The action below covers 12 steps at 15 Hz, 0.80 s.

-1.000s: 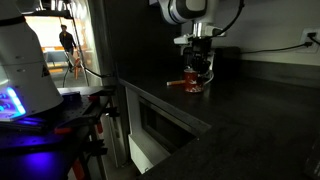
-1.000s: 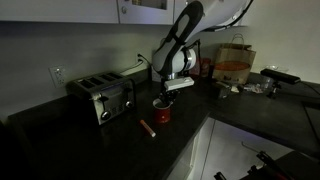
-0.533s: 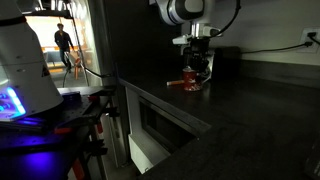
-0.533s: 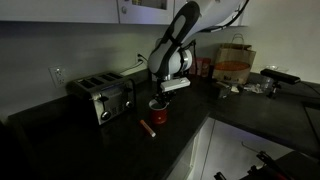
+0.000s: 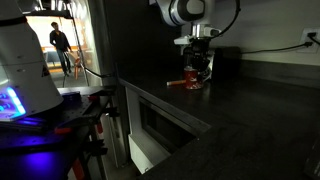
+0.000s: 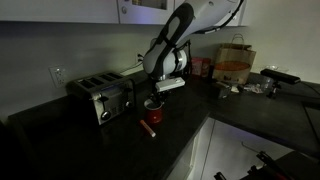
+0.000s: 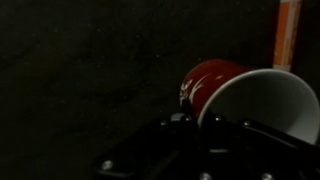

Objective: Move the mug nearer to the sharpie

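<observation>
Closest to the wrist camera, the dark claw [image 7: 212, 128] comes in from the bottom edge with its jaws clamped on the near rim of the mug [image 7: 215, 85]. The mug shows a glossy red outside with a small white pattern, a white rim and a white inside. It looks tipped here, mouth turned toward the lens; its handle is out of sight. Just beyond it, at the top right, the sharpie [image 7: 288, 30] lies on the dark surface [image 7: 90, 60] as a thin orange strip with a paler band across it. In an exterior view the mug [image 6: 154, 114] is low under the claw [image 6: 152, 101], and whether its base touches the surface cannot be told. The sharpie [image 6: 149, 129] lies just in front of it, close but apart. The silver toaster [image 6: 100, 96] stands farther back beside them, and a brown bag [image 6: 236, 62] sits far along the surface. In an exterior view from the other side, the mug [image 5: 193, 83] is a red spot beneath the claw [image 5: 198, 66].
</observation>
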Tool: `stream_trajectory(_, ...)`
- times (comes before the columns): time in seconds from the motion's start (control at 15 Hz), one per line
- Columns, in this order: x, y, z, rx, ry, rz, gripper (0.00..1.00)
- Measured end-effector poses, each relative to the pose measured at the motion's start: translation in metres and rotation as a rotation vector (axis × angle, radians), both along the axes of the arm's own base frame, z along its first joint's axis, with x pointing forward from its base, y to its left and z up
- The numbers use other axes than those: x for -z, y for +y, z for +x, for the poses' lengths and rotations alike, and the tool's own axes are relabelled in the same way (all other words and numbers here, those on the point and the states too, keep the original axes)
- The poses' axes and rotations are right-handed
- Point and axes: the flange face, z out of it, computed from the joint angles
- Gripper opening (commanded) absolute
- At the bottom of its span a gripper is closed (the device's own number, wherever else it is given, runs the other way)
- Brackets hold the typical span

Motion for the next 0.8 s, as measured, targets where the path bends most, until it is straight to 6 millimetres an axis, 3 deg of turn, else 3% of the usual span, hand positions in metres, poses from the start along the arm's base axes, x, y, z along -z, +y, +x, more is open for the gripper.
stream_trajectory(0.13,0.0,0.002,0.003,-0.001,0.002,-0.001,0.06)
stream_trajectory(0.2,0.001,0.003,0.005,-0.001,0.002,-0.001,0.35)
stream_trajectory(0.27,0.001,0.003,0.007,-0.001,0.002,-0.001,0.36)
stream_trajectory(0.6,0.012,0.004,0.013,0.02,0.009,0.001,0.73)
stream_trajectory(0.8,0.009,0.002,0.015,0.028,0.004,0.005,0.95)
